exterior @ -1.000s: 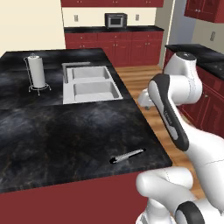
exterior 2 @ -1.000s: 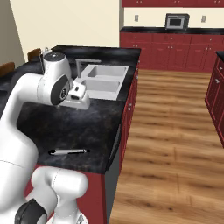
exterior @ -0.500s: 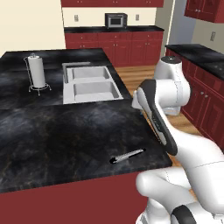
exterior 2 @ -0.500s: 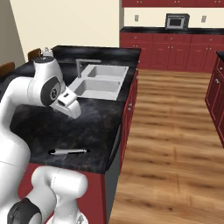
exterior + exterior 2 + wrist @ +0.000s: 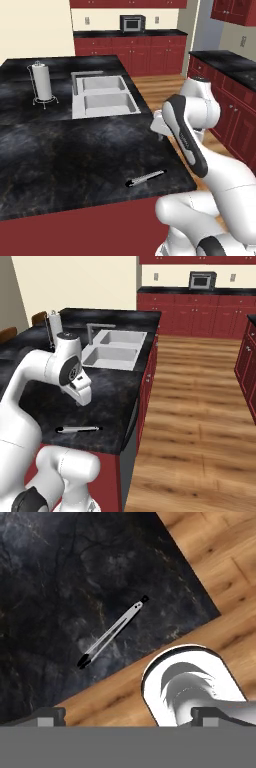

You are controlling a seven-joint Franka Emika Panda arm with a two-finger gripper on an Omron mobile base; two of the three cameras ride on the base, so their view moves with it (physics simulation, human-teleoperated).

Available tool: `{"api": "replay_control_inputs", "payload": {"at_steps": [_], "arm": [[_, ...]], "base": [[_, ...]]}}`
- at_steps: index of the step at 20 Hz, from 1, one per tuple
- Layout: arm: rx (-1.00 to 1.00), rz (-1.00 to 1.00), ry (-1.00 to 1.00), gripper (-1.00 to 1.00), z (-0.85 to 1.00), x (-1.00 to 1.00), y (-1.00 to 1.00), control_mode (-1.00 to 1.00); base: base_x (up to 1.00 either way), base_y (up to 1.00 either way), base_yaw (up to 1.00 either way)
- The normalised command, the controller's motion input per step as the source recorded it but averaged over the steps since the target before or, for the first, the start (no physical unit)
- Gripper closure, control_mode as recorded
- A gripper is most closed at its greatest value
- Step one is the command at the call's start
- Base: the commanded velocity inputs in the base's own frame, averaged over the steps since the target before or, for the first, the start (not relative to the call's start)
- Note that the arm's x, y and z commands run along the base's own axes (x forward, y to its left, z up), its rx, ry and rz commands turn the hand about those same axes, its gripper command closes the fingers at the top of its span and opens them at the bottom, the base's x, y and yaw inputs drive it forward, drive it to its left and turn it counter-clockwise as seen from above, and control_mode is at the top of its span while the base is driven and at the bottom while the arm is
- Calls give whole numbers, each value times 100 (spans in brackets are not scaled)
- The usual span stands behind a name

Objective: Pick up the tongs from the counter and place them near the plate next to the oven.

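Kitchen with dark red cabinets and a wood floor; we work over the glossy black marbled surface [image 5: 60, 150] with its steel double sink [image 5: 102, 95]. The tongs [image 5: 145, 178], slim, silver-grey and black-tipped, lie flat near the surface's front right corner, long axis running roughly along the front edge. We see the gripper [image 5: 127, 714] hovering above and apart from them, fingertips [image 5: 47, 716] spread wide and empty. We judge the coming move to be a descent with the jaws set across that axis.
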Motion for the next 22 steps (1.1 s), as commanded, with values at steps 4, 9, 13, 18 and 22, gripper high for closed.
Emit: {"api": "replay_control_inputs", "payload": {"at_steps": [4,9,13,18,22], "arm": [[4,-3,0,-100,-41,10,11,-100],[3,-1,0,-100,-41,19,5,-100],[0,0,0,-100,-39,17,9,-100],[0,0,0,-100,-31,16,9,-100],[0,0,0,-100,-40,16,13,-100]], "base": [[0,0,0],[0,0,0],[0,0,0],[0,0,0],[0,0,0]]}}
